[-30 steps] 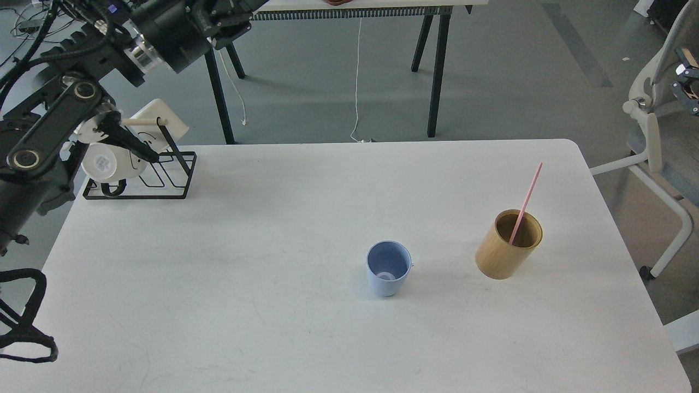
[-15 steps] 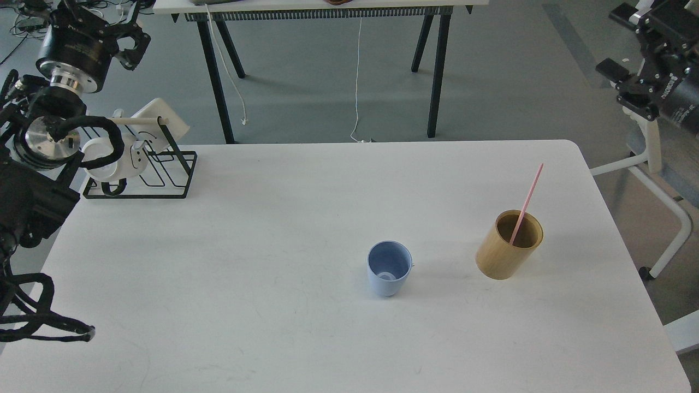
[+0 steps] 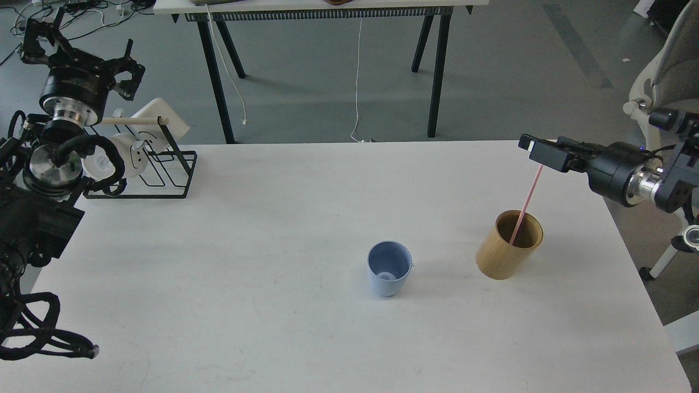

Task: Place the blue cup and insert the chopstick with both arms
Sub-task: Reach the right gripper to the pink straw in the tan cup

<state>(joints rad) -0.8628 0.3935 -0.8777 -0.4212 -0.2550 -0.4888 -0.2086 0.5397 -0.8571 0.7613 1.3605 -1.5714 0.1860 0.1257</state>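
The blue cup [image 3: 389, 268] stands upright and empty near the middle of the white table [image 3: 246, 273]. The pink chopstick [image 3: 527, 202] leans in the tan wooden holder [image 3: 508, 248] to the cup's right, its top pointing up and to the right. My right gripper [image 3: 541, 154] reaches in from the right and sits right at the chopstick's top end. Its fingers are not closed on the stick. My left gripper [image 3: 82, 50] is at the far left, above the rack, with its fingers spread and empty, far from the cup.
A black wire rack [image 3: 158, 174] with a pale wooden rod [image 3: 134, 121] and a white mug [image 3: 104, 164] stands at the table's back left corner. A white chair [image 3: 663, 71] stands to the right of the table. Another table's legs [image 3: 434, 65] stand behind.
My right arm has come down from the upper right to the chopstick's top. My left arm has shifted far and lowered by the rack. The cup, holder and chopstick have not moved.
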